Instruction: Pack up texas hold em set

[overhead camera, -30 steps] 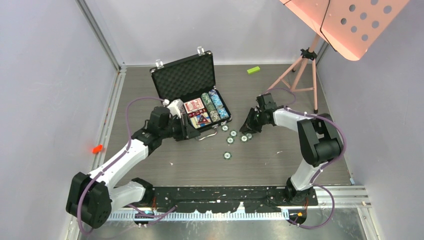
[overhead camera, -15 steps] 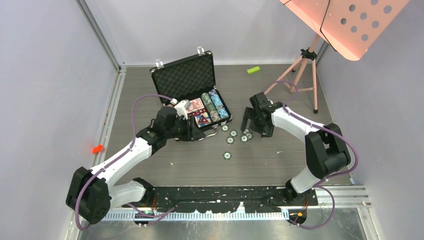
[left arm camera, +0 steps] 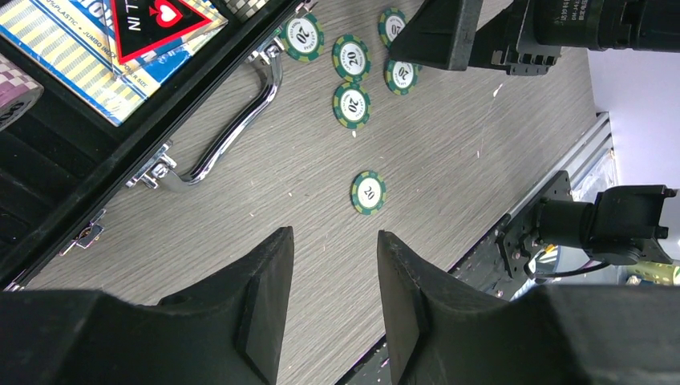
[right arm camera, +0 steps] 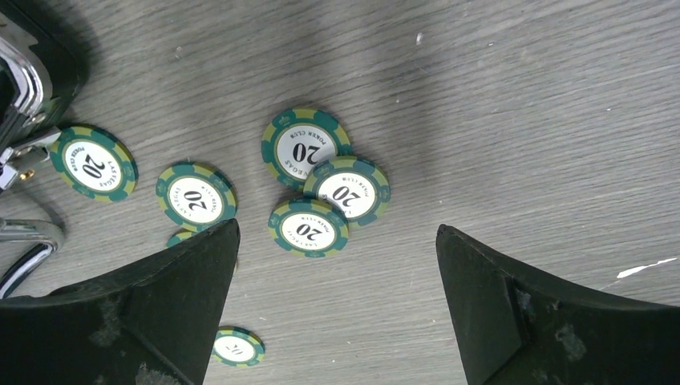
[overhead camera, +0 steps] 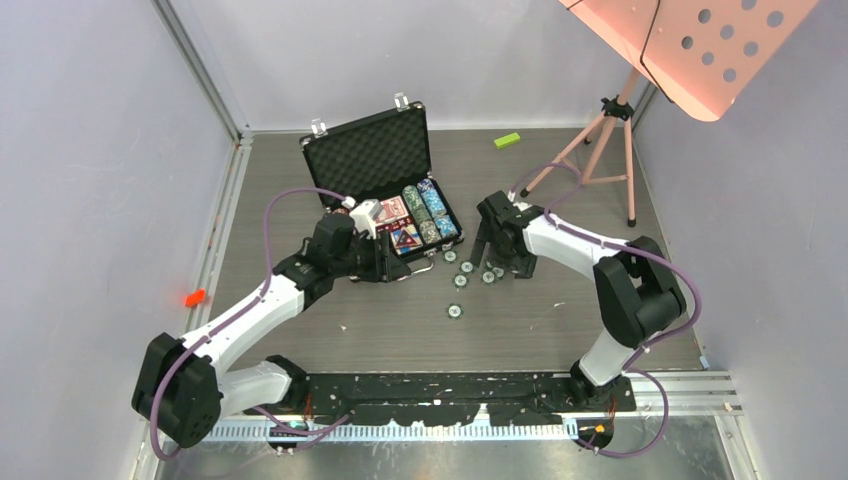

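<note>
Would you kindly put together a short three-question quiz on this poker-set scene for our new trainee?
1. True or false: the briefcase is shut.
2. Which number is printed on the loose chips? A) 5 B) 20 C) 100
3. Short answer: which gripper hangs open right over those chips?
Key: 1 false, its lid stands open; 2 B; 3 the right gripper.

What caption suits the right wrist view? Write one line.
Open right gripper poised over loose green poker chips marked 20 on the grey table.
</note>
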`<action>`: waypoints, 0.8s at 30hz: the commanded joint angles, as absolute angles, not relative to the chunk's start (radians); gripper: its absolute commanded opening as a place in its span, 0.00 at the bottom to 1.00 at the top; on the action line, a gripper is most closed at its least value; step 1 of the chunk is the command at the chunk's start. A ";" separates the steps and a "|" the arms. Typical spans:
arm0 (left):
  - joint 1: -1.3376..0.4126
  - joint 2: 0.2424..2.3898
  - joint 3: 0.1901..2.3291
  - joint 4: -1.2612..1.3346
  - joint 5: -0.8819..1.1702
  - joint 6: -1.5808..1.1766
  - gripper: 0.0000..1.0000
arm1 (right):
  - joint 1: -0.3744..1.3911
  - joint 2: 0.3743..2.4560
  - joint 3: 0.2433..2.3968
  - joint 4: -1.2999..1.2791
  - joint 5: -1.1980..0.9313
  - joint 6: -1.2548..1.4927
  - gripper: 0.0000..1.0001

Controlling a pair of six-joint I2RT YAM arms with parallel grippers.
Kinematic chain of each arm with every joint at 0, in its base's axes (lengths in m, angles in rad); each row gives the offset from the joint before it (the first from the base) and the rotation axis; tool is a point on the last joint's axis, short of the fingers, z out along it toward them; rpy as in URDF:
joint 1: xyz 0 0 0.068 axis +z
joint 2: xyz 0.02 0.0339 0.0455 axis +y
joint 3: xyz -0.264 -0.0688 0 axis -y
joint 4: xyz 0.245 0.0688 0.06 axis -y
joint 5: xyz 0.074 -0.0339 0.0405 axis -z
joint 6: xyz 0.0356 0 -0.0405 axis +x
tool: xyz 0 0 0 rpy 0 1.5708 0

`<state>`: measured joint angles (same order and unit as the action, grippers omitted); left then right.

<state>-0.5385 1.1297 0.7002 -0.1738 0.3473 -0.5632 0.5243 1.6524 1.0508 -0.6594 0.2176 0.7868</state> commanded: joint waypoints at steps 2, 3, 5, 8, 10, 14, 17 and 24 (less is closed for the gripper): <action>-0.544 1.124 0.738 -0.156 0.335 -0.533 0.45 | 0.530 1.675 1.085 -0.614 0.258 0.846 0.98; -0.544 1.123 0.739 -0.156 0.335 -0.533 0.45 | 0.530 1.678 1.085 -0.611 0.259 0.861 0.97; -0.543 1.123 0.738 -0.157 0.334 -0.531 0.45 | 0.529 1.683 1.078 -0.591 0.263 0.879 0.95; -0.543 1.123 0.741 -0.164 0.332 -0.526 0.45 | 0.529 1.690 1.073 -0.570 0.273 0.910 0.93; -0.544 1.121 0.744 -0.171 0.327 -0.522 0.45 | 0.529 1.698 1.076 -0.567 0.277 0.917 0.91; -0.544 1.119 0.744 -0.176 0.322 -0.515 0.45 | 0.529 1.713 1.069 -0.557 0.283 0.929 0.86; -0.544 1.121 0.744 -0.176 0.323 -0.517 0.45 | 0.529 1.720 1.062 -0.551 0.280 0.935 0.84; -0.543 1.127 0.748 -0.176 0.324 -0.520 0.46 | 0.534 1.727 1.057 -0.562 0.273 0.943 0.77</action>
<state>-0.5411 1.1301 0.7033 -0.1818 0.3321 -0.5377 0.5251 1.7241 1.0527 -0.5735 0.2455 0.9169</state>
